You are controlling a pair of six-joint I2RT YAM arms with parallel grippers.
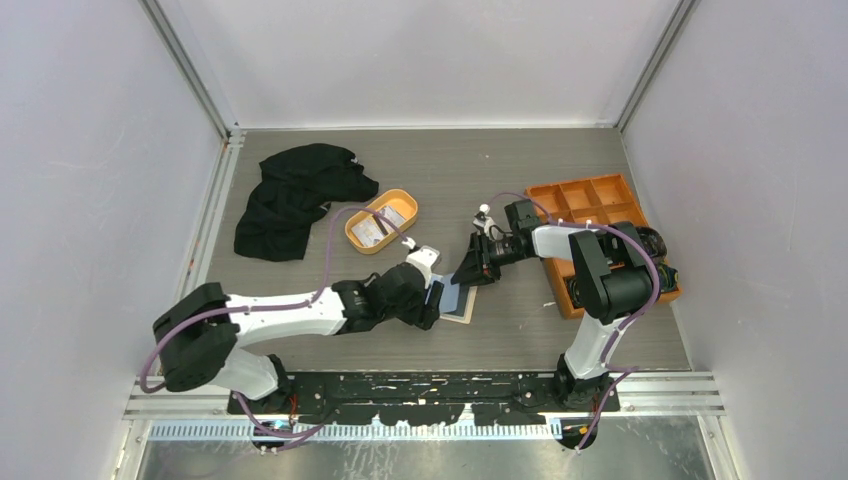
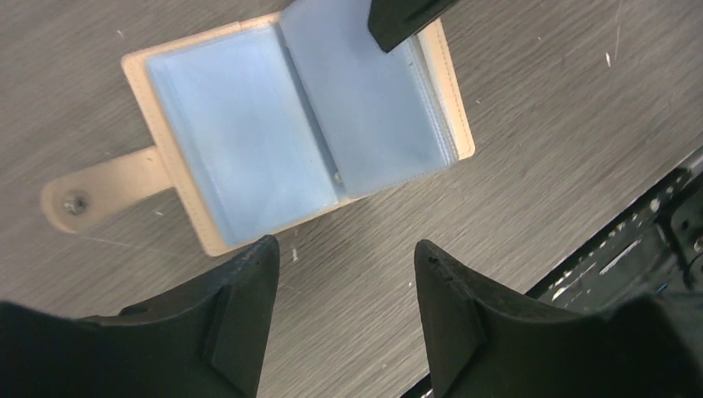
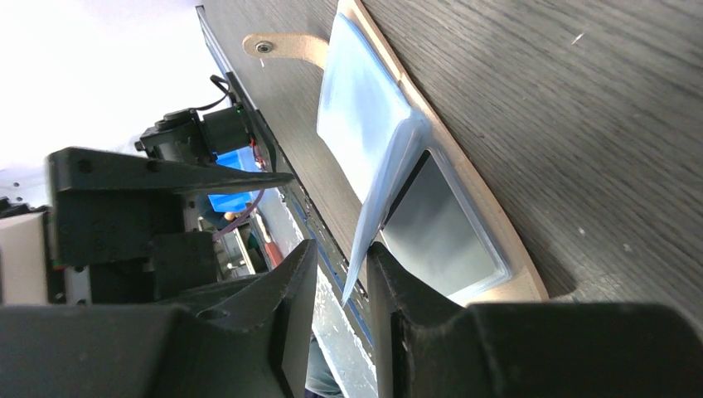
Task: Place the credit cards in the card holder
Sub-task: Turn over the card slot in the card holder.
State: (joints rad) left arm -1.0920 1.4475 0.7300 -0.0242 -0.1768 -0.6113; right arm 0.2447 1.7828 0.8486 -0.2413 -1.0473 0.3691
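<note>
The grey wood-grain table (image 1: 520, 340) carries everything. A crumpled black cloth (image 1: 290, 200) lies far beyond the left gripper (image 2: 346, 249). An orange compartmented plastic box (image 1: 578, 195) sits behind the right gripper (image 3: 341, 253), under that arm. An orange oval tray (image 1: 352, 232) stands well beyond the left fingers, with the pale rectangular credit cards (image 1: 385, 222) lying in it, apart from both grippers.

The beige-pink folding card holder (image 2: 249, 157) lies open and flat on the table between the two grippers, pale blue-grey pockets up. It sits just past the left fingertips without touching them, and its snap tab (image 2: 91, 195) sticks out sideways.

The left fingers (image 2: 240, 307) are spread wide with nothing between them.

The right fingers (image 3: 414, 315) stand close together at the holder's far page. One translucent blue leaf is lifted off the page and rises into the narrow gap, lying against one finger. Whether they actually clamp it cannot be told.
</note>
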